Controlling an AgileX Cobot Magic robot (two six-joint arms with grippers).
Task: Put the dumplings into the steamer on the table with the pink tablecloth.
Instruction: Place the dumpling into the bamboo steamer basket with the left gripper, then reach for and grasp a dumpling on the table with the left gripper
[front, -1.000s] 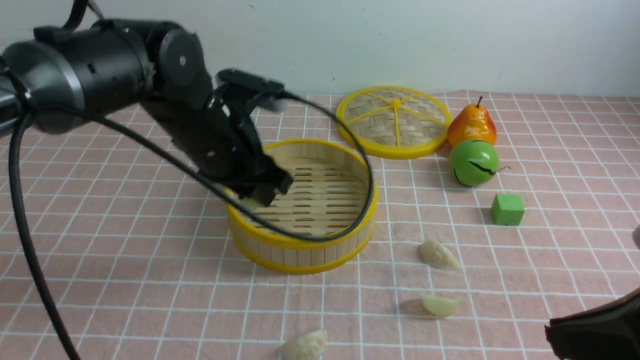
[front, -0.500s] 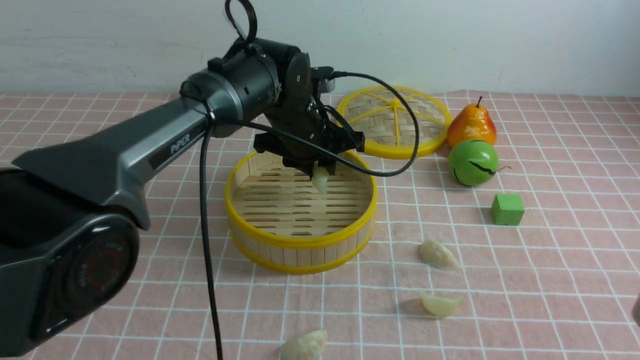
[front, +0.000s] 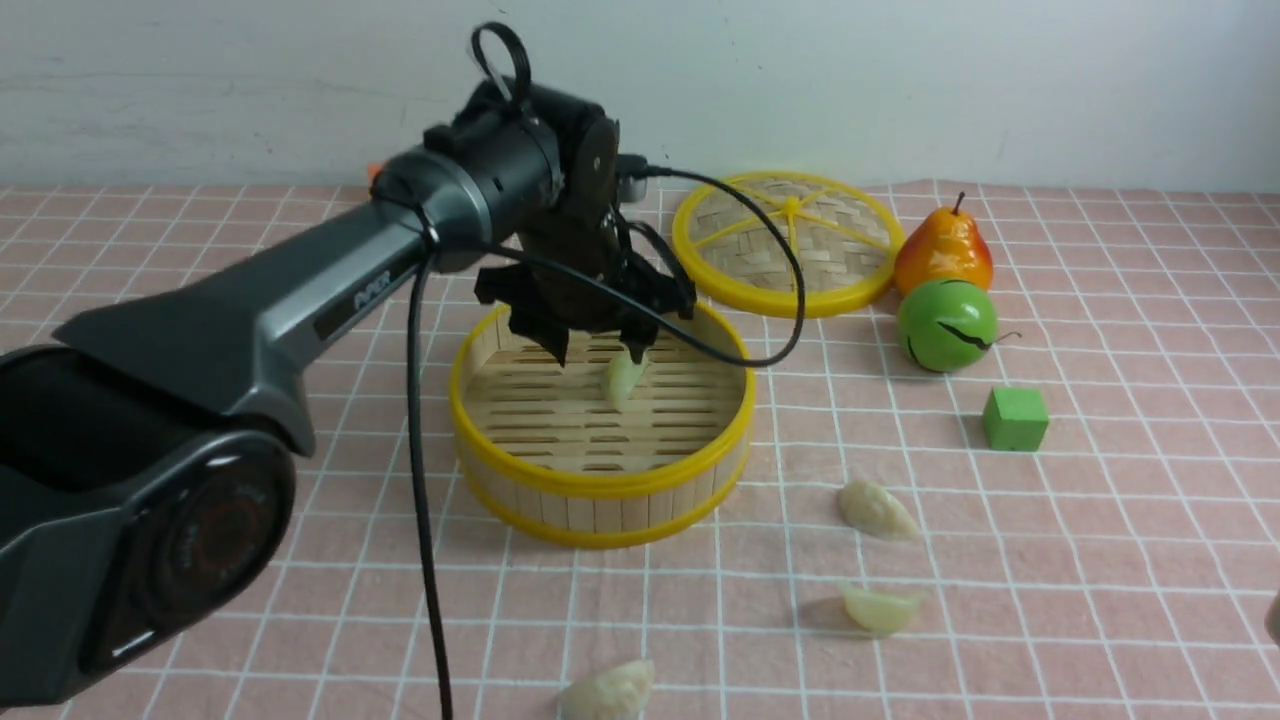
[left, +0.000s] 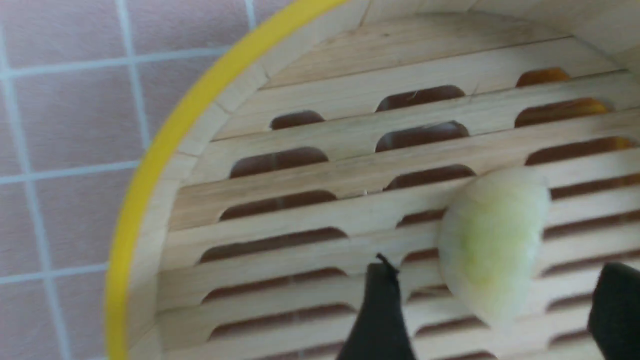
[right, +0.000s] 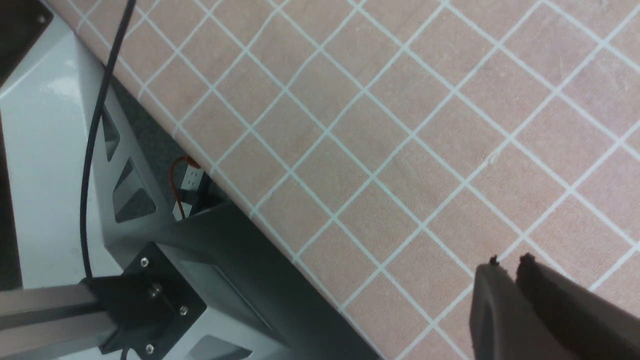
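Since half a second ago the left gripper has spread its jaws and slid slightly left above the steamer. The dumpling it was pinching now sits lower, loose between the parted fingers, inside the steamer near its middle. Whether it rests on the slats I cannot tell.

Four dumplings in all. The other three lie on the cloth: a second dumpling near-right of the steamer, a third dumpling nearer still, and a fourth dumpling at the near edge of the view.

One lid lies far-right of the steamer. Right of it are one pear, one green ball and one cube.

The right gripper hangs over bare cloth with its fingers almost pressed together, holding nothing.
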